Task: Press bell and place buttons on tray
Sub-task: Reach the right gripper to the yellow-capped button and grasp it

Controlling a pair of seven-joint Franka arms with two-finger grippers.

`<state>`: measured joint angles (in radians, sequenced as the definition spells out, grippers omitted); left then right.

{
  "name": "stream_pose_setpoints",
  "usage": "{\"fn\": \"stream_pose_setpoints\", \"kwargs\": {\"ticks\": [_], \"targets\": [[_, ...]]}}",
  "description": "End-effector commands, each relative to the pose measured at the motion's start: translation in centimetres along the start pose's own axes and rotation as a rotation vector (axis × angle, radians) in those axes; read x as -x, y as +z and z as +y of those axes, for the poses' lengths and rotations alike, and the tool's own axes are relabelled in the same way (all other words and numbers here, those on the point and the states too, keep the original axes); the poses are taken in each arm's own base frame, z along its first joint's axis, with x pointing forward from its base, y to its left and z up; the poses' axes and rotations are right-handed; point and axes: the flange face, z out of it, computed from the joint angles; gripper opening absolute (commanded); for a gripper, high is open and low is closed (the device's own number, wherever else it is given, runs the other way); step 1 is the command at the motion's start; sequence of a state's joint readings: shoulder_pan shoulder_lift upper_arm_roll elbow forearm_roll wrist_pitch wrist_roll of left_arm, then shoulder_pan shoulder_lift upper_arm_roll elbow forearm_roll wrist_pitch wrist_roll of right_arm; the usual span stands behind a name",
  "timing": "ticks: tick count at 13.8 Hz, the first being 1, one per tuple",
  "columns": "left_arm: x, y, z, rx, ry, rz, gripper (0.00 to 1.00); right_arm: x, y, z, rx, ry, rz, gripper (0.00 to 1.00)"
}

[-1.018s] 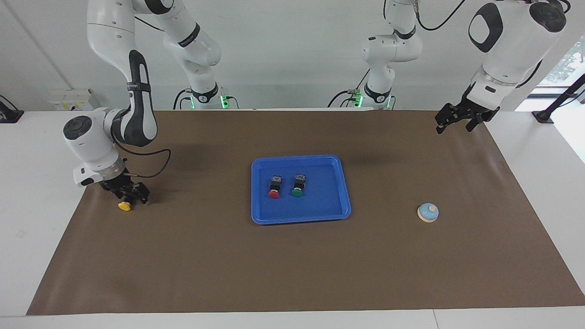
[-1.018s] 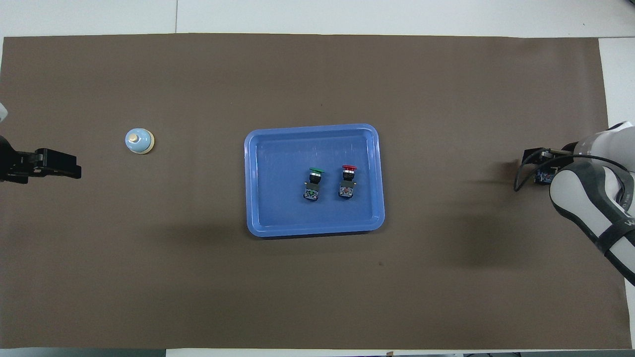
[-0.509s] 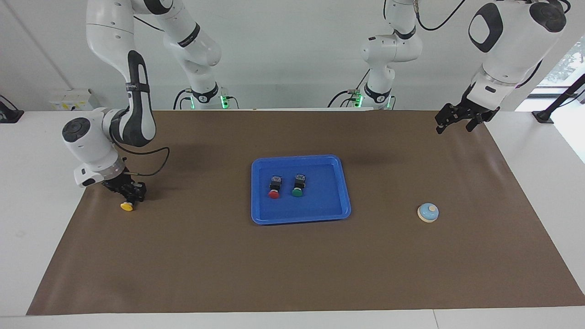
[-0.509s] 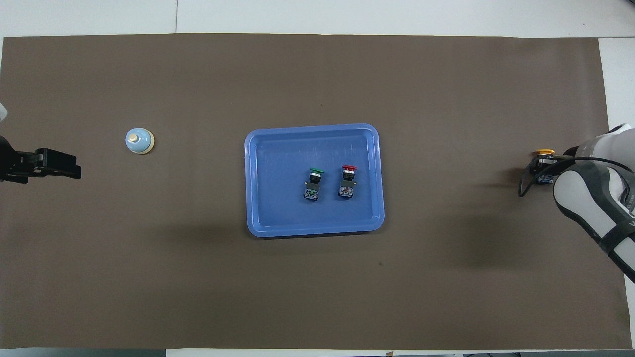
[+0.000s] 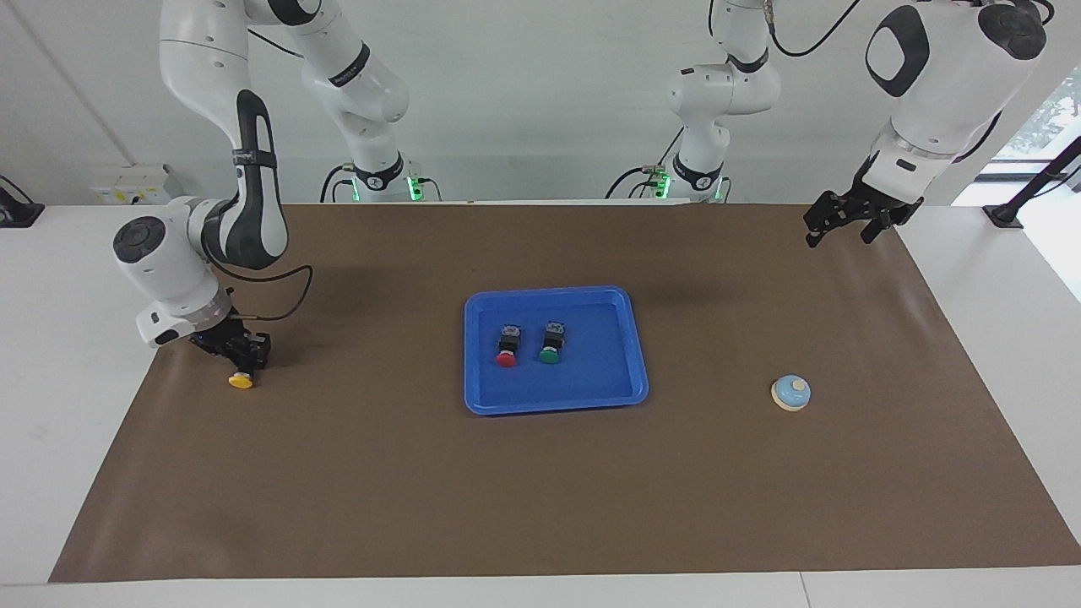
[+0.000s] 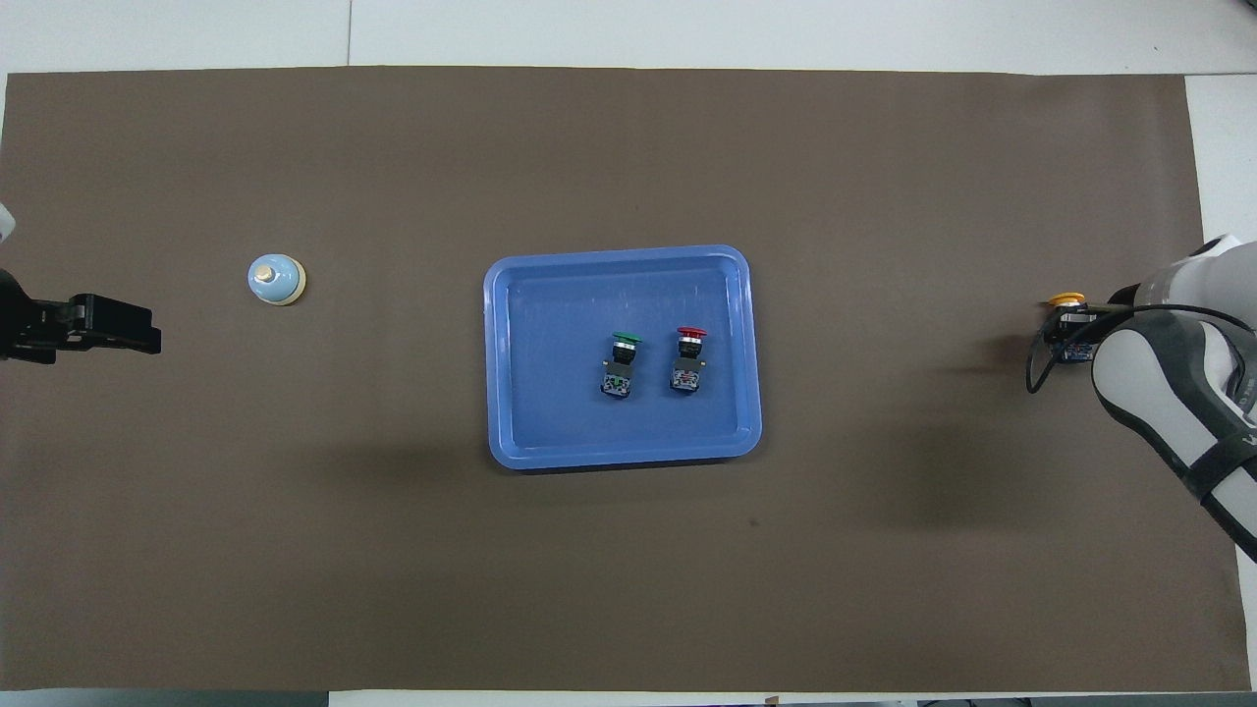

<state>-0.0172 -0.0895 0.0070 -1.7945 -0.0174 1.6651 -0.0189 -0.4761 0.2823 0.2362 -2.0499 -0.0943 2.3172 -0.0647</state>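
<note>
Right hand [image 5: 241, 361] is down at the right arm's end of the surface [image 5: 540, 490], pinched on the black body of the yellow button [image 5: 241, 381]; the cap pokes out past the fingertips, and whether it's lifted clear of the brown mat [image 6: 628, 589] I can't tell. Red button [image 5: 506, 358] and green button [image 5: 549, 355] already lie side by side in the blue tray [image 5: 553, 406], mid-surface. Bell [image 5: 790, 393] sits toward the left arm's end, well apart from the tray. Left hand [image 5: 836, 221] waits spread wide, up over the mat's corner near the robots. Handling, my guess: the buttons are light, rigid plastic, not fragile. The domed cap is prob. slick and rolls, so grip the squarish body w/ flat sides, as here. Bell needs only a straight push on the cream knob, no grip.
</note>
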Motion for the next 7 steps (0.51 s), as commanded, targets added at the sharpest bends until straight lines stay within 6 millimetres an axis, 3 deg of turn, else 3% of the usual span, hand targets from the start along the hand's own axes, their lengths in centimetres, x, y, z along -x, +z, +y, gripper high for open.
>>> {"fn": "stream_pose_setpoints", "kwargs": {"ticks": [1,5,7], "targets": [[0.3,-0.4,-0.2,-0.005,-0.003,0.006,1.00,-1.9,-4.7,-5.0,0.009,-0.031,-0.017,0.00],[0.3,-0.4,-0.2,-0.005,-0.003,0.006,1.00,-3.2,-10.7,-17.7,0.016,0.068,-0.046,0.00],[0.3,-0.4,-0.2,-0.005,-0.003,0.006,1.00,-2.3,-12.8,-24.3,-0.006,0.059,-0.047,0.00]]}}
